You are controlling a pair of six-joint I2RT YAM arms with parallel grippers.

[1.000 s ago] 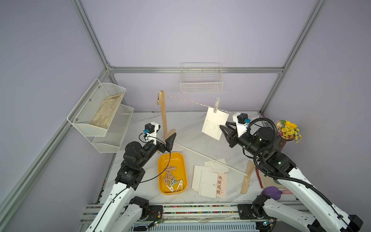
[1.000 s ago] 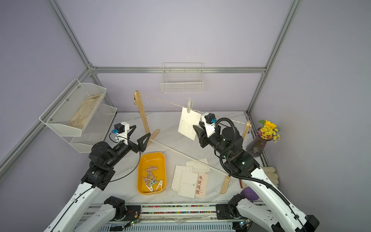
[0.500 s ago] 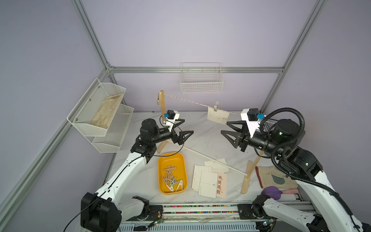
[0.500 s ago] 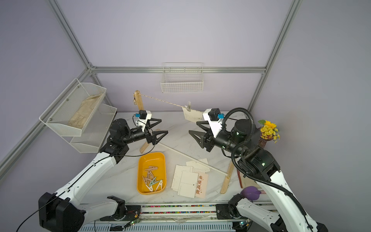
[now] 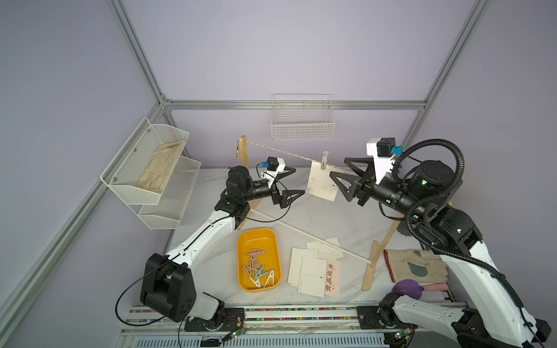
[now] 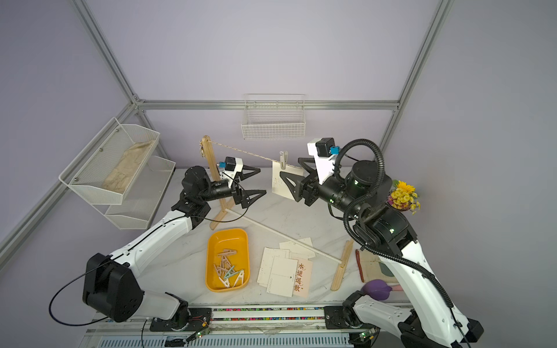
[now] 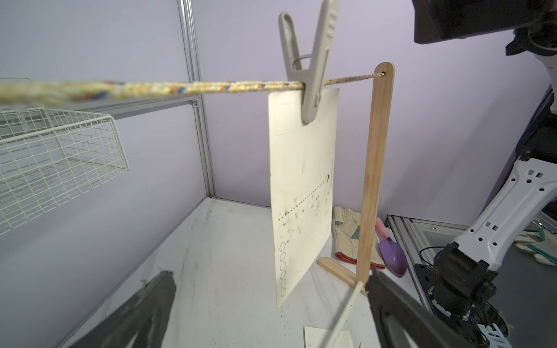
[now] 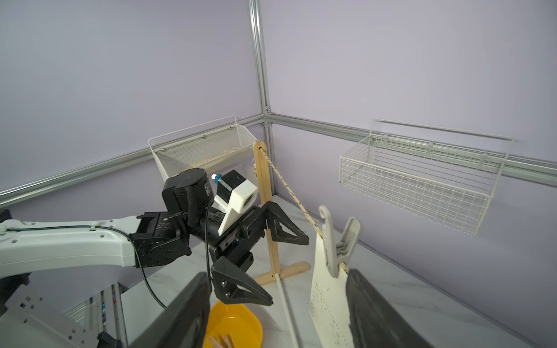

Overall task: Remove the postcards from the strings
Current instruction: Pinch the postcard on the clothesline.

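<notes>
Marble-white tabletop (image 5: 316,217) fills a booth of lavender walls and aluminium rails. Nearest the front sits a yellow tray (image 5: 256,231) of clothes pegs (image 5: 258,271). Just beside it a loose pile of postcards (image 5: 309,272) lies flat, with a cream card bearing large Chinese characters (image 5: 331,278) at its right side. A white rod (image 5: 301,232) crosses above the pile's far cards, joining the feet of two wooden posts (image 5: 244,156). Further back, the left gripper (image 5: 298,181) points toward the middle, its fingers spread wide with nothing between them, the hanging postcard (image 5: 321,188) beyond their tips. The right gripper (image 5: 338,167) faces it from the other side, fingers (image 8: 373,313) also spread. Its wrist view shows the card in the gap, close to one finger and unpinched; whether they touch I cannot tell. That postcard hangs with its long axis up and down and its printed face toward the front. A grey peg (image 5: 324,159) clamps its top edge to the string (image 5: 280,151), which runs between the post tops. Behind, a white wire basket (image 5: 303,123) hangs on the rear wall.
</notes>
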